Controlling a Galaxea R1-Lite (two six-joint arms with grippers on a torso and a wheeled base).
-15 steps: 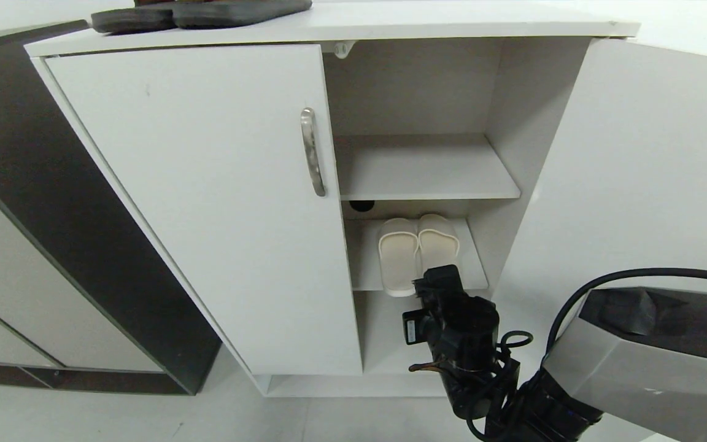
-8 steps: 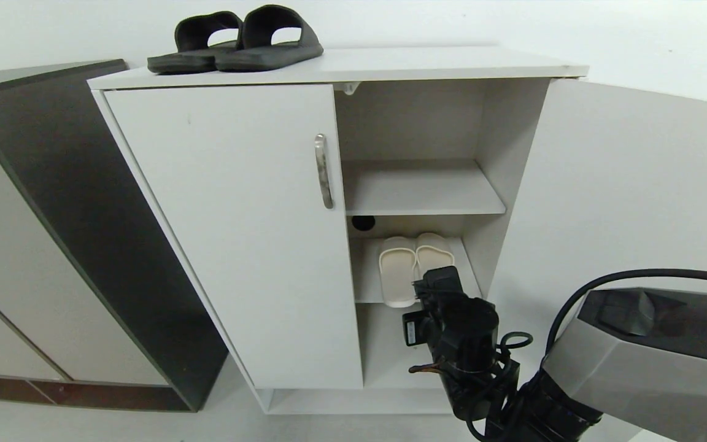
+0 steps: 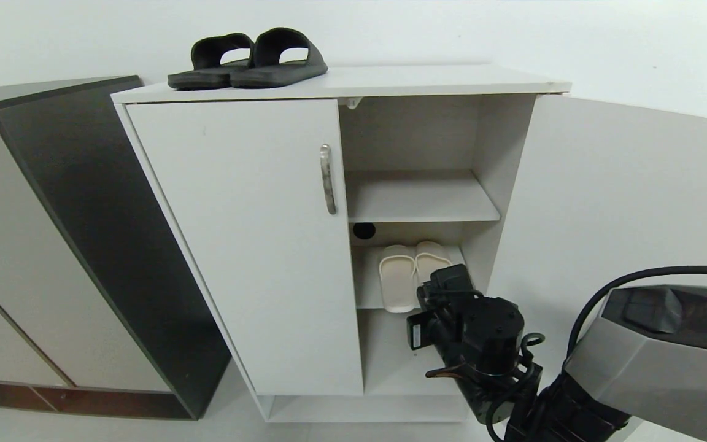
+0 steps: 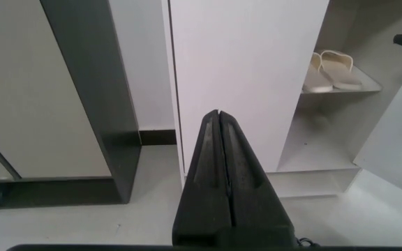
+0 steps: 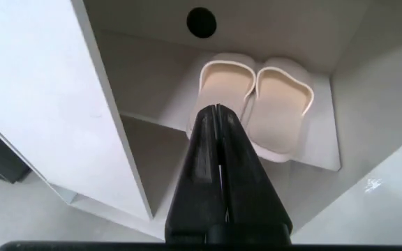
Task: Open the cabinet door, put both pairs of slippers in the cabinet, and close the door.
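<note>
1. So, the cabinet [image 3: 390,83] stands against the wall with its right door [image 3: 605,196] swung wide open. Its left door [image 3: 243,245] is shut, with the metal handle [image 3: 327,179] along its inner edge.
2. We see the black slippers [image 3: 249,58] side by side on top of the cabinet, over the shut door and near the front edge.
3. We've got the cream slippers [image 3: 412,273] inside, side by side on the middle shelf [image 3: 366,282], with one end of the pair at the front lip. A round hole [image 3: 364,231] sits in the back panel just above them.
4. The top shelf [image 3: 418,196] is a plain white board above that pair.
5. The right gripper [image 3: 445,279] hangs at the open side, just in front of the cream slippers at shelf height. Its fingers are pressed flat together with nothing between them. We can't tell if the tips touch the slippers.
6. The left gripper [image 4: 218,115] is low over the floor [image 4: 82,223], facing the shut door and well back from it. Its fingers are also closed tight on nothing.
7. A dark cabinet [image 3: 83,215] stands right beside the white one on the left.
</note>
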